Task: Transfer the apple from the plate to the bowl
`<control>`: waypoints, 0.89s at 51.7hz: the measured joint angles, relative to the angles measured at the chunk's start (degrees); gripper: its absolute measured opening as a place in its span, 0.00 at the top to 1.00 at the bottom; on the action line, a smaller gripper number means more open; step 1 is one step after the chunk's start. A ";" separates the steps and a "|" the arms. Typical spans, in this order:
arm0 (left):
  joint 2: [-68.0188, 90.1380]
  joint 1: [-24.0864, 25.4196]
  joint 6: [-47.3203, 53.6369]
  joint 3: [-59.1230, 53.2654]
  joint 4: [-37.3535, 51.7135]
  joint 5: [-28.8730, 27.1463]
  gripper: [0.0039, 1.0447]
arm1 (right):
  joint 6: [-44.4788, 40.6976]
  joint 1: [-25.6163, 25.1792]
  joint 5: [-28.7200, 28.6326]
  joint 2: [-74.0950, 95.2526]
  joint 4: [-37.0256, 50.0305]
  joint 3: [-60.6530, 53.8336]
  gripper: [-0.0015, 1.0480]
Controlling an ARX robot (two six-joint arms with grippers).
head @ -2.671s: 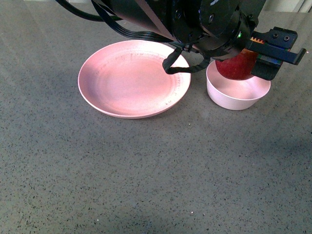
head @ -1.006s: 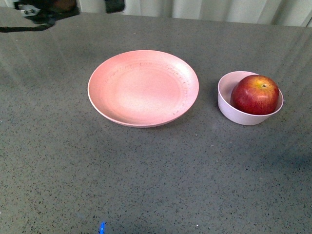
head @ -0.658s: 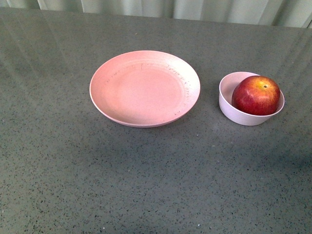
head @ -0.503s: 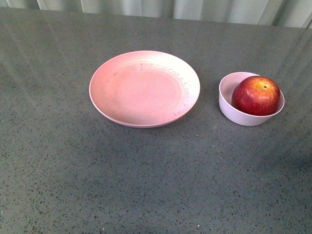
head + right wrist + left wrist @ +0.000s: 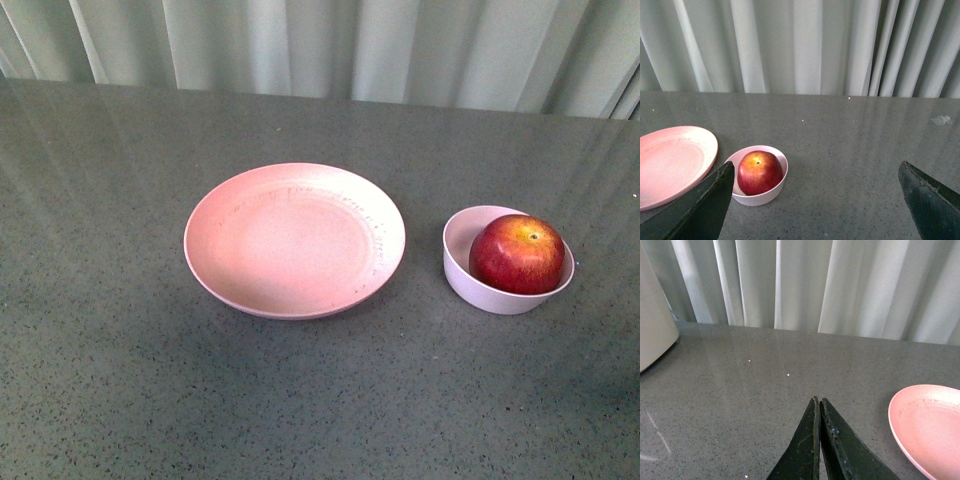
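Note:
The dark-red apple (image 5: 516, 254) sits inside the small pale bowl (image 5: 464, 279) at the right of the grey table. The wide pink plate (image 5: 295, 240) lies empty to the bowl's left. Neither arm shows in the front view. In the right wrist view my right gripper (image 5: 816, 167) is open, held back from the table, with the apple (image 5: 759, 172) in the bowl (image 5: 778, 160) near one finger and the plate (image 5: 672, 162) beyond it. My left gripper (image 5: 819, 401) is shut on nothing, its tips over bare table beside the plate (image 5: 930, 427).
Pale curtains (image 5: 320, 45) hang behind the table's far edge. A white rounded object (image 5: 654, 325) stands on the table at the edge of the left wrist view. A small pale scrap (image 5: 940, 120) lies on the table far from the bowl.
The arm that held the apple over the bowl has let it go into the bowl and left the front view. The view has since tilted up, bringing the curtains in.

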 joint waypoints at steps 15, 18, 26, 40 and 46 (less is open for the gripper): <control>-11.63 0.02 0.02 -2.95 -8.83 0.20 0.99 | 0.02 0.00 -0.02 0.00 0.00 0.00 0.09; -13.97 0.02 0.02 -3.30 -10.71 0.20 0.99 | 0.02 0.00 0.00 0.00 0.00 0.00 0.09; -21.14 0.02 0.02 -4.35 -16.83 0.17 0.99 | 0.02 0.00 0.00 0.00 0.00 0.00 0.09; -33.97 0.02 0.02 -4.48 -28.41 0.20 0.99 | 0.00 0.00 -0.02 0.00 0.00 0.00 0.09; -38.66 0.02 0.02 -4.48 -32.87 0.20 0.99 | 0.02 0.00 0.00 0.00 0.00 0.00 0.09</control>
